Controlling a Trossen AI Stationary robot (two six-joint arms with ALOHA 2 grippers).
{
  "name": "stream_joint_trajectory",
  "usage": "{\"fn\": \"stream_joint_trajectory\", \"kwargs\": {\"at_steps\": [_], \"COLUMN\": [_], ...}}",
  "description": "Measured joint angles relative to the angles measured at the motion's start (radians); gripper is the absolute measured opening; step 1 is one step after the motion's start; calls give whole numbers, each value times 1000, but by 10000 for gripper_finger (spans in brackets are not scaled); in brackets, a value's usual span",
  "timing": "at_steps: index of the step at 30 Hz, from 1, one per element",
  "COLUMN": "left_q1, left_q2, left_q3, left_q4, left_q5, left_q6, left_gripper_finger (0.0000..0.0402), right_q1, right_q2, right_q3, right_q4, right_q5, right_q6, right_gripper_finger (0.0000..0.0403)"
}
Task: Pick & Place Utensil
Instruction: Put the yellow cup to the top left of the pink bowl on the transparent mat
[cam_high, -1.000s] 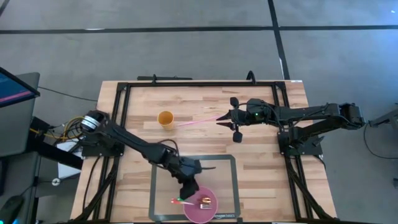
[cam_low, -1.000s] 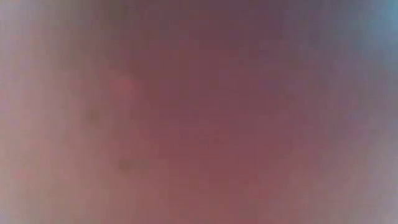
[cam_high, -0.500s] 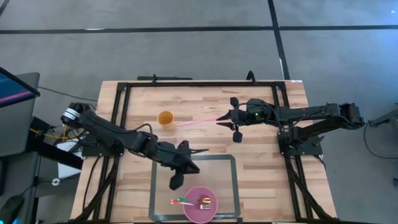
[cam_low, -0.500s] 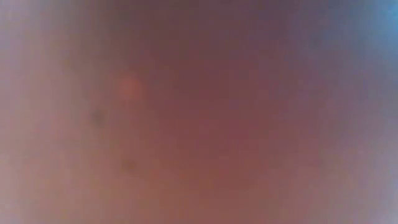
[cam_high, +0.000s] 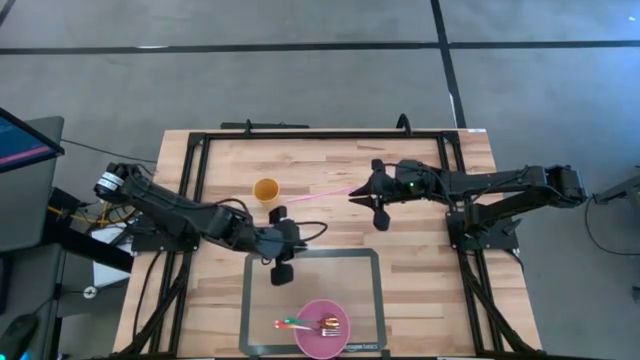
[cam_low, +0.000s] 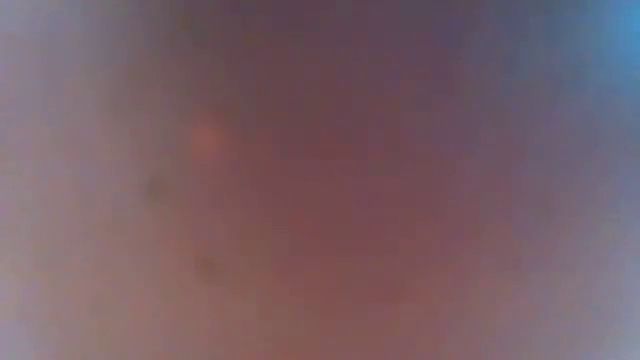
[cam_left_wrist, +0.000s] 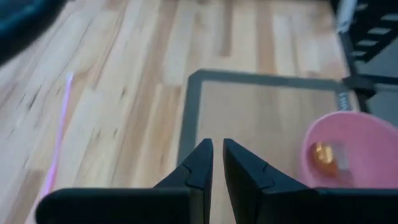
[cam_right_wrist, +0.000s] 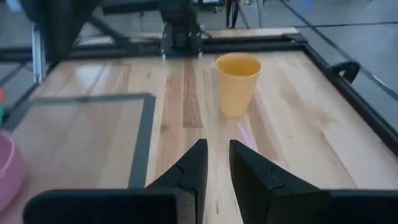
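Mat (cam_high: 378, 262) edge print unreadable; bowl (cam_high: 322, 330) unmarked.

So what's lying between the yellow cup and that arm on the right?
In the high view, a thin pink stick runs from near the yellow cup to the right gripper; otherwise only bare wood.

No legible text anywhere, faint dark print at the mat's (cam_high: 372, 262) near edge beside the pink bowl (cam_high: 322, 329), too small to read
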Motion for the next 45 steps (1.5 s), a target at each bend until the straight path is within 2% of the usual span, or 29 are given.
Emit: {"fn": "stream_joint_trajectory", "kwargs": {"at_steps": [5, 9, 18, 26, 33, 45], "left_q1": [42, 74, 211, 373, 475, 474], "left_q2": [0, 0, -27, -55, -60, -73], "left_q3": [0, -11, -117, -176, -245, -257], "left_q4": [-99, -133, -151, -173, -171, -138], "left_q5": [-5, -60, -72, -65, -14, -2], "left_q6": [-70, -74, -143, -142, -142, -146], "left_gripper_finger": [39, 39, 39, 39, 39, 39], "right_q1": [58, 97, 116, 114, 115, 84], "right_q2": [41, 124, 326, 443, 474, 468], "right_q3": [0, 2, 94, 139, 148, 150], "right_q4": [9, 96, 29, 31, 34, 48], "right_q5": [1, 2, 2, 2, 3, 3], "right_q6": [-13, -15, 20, 15, 14, 12], "right_gripper_finger": [63, 76, 140, 188, 201, 196]}}
